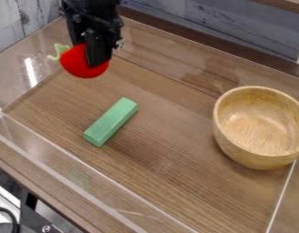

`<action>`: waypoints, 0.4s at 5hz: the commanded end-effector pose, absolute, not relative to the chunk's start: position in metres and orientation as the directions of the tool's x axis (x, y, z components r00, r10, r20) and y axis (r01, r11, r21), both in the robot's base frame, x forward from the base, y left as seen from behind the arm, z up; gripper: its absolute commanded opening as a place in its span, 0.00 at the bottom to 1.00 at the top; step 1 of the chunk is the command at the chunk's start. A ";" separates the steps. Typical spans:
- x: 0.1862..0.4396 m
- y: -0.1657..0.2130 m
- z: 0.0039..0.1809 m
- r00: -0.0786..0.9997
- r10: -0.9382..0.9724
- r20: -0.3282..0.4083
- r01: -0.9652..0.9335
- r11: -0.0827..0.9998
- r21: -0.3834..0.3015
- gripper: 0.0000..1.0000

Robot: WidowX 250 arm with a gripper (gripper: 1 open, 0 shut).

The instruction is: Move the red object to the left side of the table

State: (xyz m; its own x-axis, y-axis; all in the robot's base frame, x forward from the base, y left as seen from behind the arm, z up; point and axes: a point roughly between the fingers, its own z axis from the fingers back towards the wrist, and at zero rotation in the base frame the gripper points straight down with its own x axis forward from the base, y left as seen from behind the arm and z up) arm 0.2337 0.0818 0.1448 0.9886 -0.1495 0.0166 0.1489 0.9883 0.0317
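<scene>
The red object (pixel 79 62), a red toy fruit with a green leafy end (pixel 54 58), hangs in the air over the far left part of the table (pixel 176 136). My black gripper (pixel 90 56) points straight down from above and is shut on the fruit, which sticks out below and to the left of the fingers. The fruit is clear of the wood surface.
A green rectangular block (pixel 110 122) lies near the middle of the table. A wooden bowl (pixel 261 126) stands at the right. Low clear acrylic walls (pixel 30 73) edge the tabletop, with a folded clear piece near the back left corner.
</scene>
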 end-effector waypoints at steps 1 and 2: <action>0.239 0.101 0.142 0.990 -0.139 0.036 0.137 0.989 0.056 0.00; 0.240 0.113 0.129 0.990 -0.136 0.026 0.134 0.989 0.056 0.00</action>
